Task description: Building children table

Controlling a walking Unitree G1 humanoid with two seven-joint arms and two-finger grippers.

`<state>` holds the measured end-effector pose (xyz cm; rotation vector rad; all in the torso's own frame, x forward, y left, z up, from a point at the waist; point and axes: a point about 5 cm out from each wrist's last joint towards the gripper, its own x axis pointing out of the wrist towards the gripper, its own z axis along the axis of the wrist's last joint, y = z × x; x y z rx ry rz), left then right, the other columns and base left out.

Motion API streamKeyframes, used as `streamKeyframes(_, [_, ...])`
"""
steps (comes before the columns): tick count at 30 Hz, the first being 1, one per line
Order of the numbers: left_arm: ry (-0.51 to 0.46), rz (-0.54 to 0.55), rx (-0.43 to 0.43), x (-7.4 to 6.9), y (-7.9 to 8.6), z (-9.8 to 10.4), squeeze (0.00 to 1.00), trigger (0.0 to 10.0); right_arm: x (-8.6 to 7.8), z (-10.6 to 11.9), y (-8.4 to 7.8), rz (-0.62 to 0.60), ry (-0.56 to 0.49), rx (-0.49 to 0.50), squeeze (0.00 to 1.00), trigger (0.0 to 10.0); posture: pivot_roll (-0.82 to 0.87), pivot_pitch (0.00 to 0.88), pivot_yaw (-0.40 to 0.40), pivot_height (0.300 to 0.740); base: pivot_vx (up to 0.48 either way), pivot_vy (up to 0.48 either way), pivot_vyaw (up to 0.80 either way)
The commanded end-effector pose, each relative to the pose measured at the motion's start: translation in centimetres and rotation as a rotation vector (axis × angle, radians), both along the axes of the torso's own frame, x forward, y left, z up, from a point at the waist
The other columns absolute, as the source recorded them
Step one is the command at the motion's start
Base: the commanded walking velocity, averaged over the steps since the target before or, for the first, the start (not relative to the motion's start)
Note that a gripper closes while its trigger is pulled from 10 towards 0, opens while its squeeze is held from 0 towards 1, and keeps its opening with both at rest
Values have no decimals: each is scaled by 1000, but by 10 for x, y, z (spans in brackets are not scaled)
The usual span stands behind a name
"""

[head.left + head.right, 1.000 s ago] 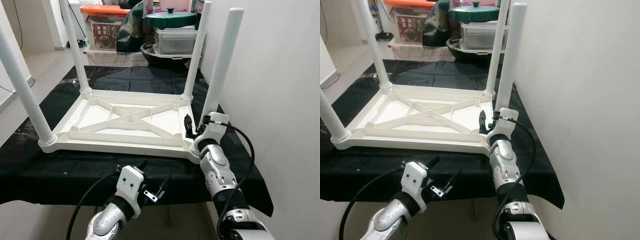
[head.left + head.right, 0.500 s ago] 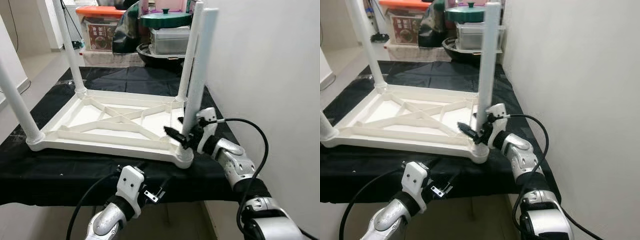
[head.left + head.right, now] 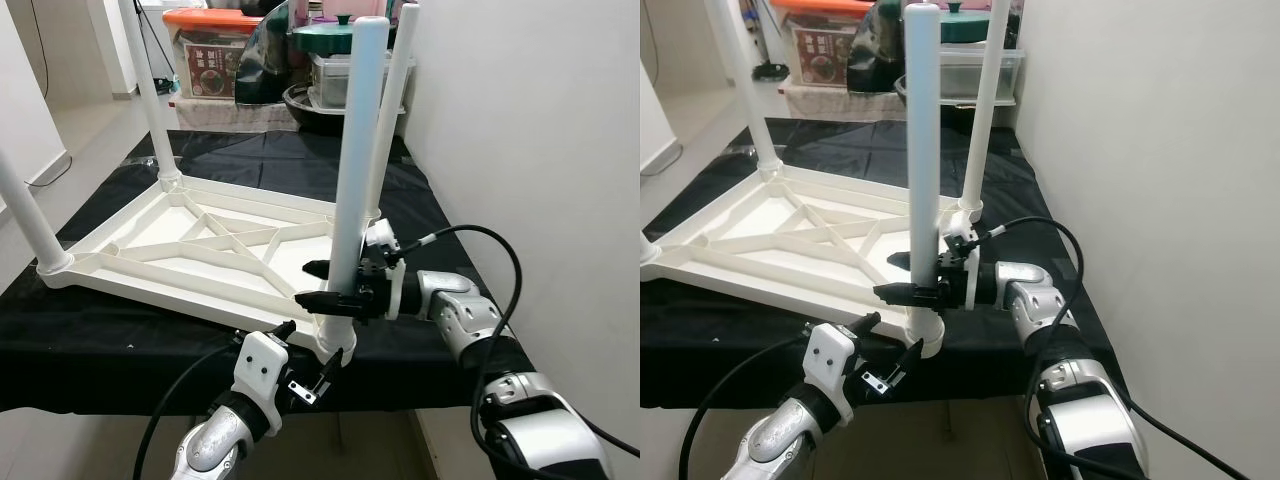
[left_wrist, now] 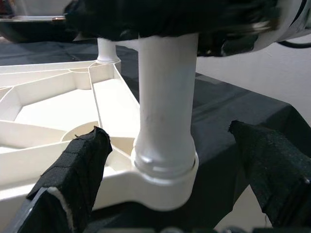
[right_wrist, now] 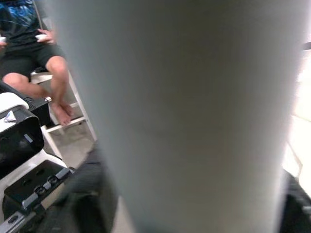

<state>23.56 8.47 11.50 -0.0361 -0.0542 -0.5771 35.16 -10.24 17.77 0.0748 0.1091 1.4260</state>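
The right gripper clamps its black fingers around the near white leg, low on the shaft, just above its corner socket. The left gripper waits with fingers spread, holding nothing, just below that corner. The upturned white table lies on a black-covered bench. Seating the leg likely calls for a twist in its socket, kept upright. This corner sits at the bench's front edge; a wall stands close on the right.
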Motion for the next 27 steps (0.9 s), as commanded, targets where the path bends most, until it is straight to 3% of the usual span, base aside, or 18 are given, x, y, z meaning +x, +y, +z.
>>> streamKeyframes(1, [2,-6,-3,-2,-1,-1,0,10000,-1,-4,8,24,3,-28,0,0,75,0,-69,740,0,0,0])
streamKeyframes(4, [4,-8,-4,-2,-1,-2,0,10000,1,-20,11,-87,-23,-76,0,0,72,0,-67,740,0,0,0])
streamKeyframes(7, [5,-8,-4,-3,-1,-2,0,10000,1,-22,11,-115,-34,-78,0,0,72,0,-67,740,0,0,0])
streamKeyframes(8, [5,-9,-4,-2,-1,-2,0,10000,7,-22,10,-244,-38,-56,0,0,67,0,-66,740,0,0,0])
streamKeyframes(9, [5,-9,-4,-2,-1,-2,0,10000,7,-22,10,-244,-38,-56,0,0,67,0,-66,740,0,0,0])
streamKeyframes(10, [5,-10,-3,-2,-1,-2,0,10000,14,-22,7,-392,-45,-36,0,0,64,0,-63,740,0,0,0])
streamKeyframes(12, [5,-10,-3,-2,-1,-2,0,10000,14,-22,7,-392,-45,-36,0,0,64,0,-63,740,0,0,0])
streamKeyframes(13, [5,-12,-2,-2,-1,-1,0,10000,20,-23,2,-564,-21,-1,0,0,54,0,-62,740,0,0,0])
streamKeyframes(14, [5,-12,-2,-2,-1,-1,0,10000,20,-23,2,-564,-21,-1,0,0,54,0,-62,740,0,0,0])
streamKeyframes(15, [5,-11,-2,-2,-1,-1,0,10000,28,-25,-7,-781,8,9,0,0,40,0,-52,740,0,0,0])
streamKeyframes(16, [5,-11,-2,-2,-1,-1,0,10000,28,-25,-7,-781,8,9,0,0,40,0,-52,740,0,0,0])
streamKeyframes(17, [6,-14,0,-1,-1,-1,0,10000,33,-34,-36,-1354,74,11,0,0,39,3,-51,740,0,0,0])
streamKeyframes(18, [6,-14,0,-1,-1,-1,0,10000,33,-34,-36,-1354,74,11,0,0,39,3,-51,740,0,0,0])
streamKeyframes(19, [6,-14,0,-1,-1,-2,0,10000,31,-37,-45,-1522,94,8,0,0,39,3,-51,740,0,0,0])
streamKeyframes(20, [6,-14,0,-1,-1,-2,0,10000,31,-37,-45,-1522,94,8,0,0,39,3,-51,740,0,0,0])
streamKeyframes(21, [6,-15,1,-1,-1,-1,0,10000,26,-41,-47,-1629,130,26,0,0,41,2,-53,740,0,0,0])
streamKeyframes(24, [6,-14,1,-1,0,-1,0,10000,23,-44,-46,-1690,153,33,0,0,41,3,-54,740,0,0,0])
streamKeyframes(27, [3,-9,4,0,0,-1,0,10000,18,-52,-22,-1751,268,88,0,0,53,10,-56,740,0,0,0])
